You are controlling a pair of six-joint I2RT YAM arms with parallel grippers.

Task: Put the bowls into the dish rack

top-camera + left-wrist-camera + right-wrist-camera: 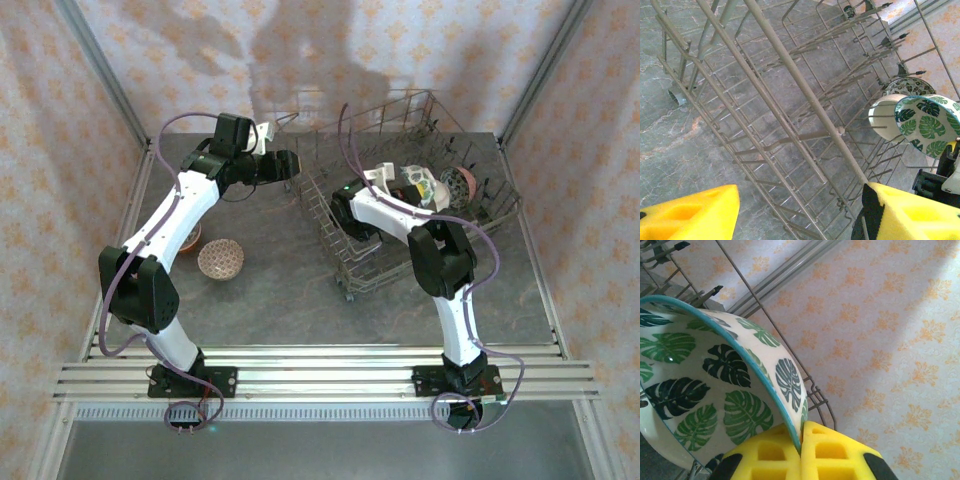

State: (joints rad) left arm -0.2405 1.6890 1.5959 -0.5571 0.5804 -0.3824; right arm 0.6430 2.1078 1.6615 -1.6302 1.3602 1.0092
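A wire dish rack (340, 250) sits on a grey marbled counter (280, 300). Inside the rack, toward its right end, the right hand (801, 450) has its yellow fingers pressed together on the thin rim of a leaf-patterned bowl (715, 380), which is tilted above the tines (860, 80). A white bowl (882, 115) stands just behind it in the rack. At the rack's left side, the left hand (288, 165) hovers with fingers apart, holding nothing. On the counter left of the rack lie a speckled bowl (221, 259) and an orange bowl (190, 238).

The risk is that a pinch on the rim alone could let the bowl pivot or slip. If it is let go before it seats between tines, it may tip onto the white bowl and chip it.
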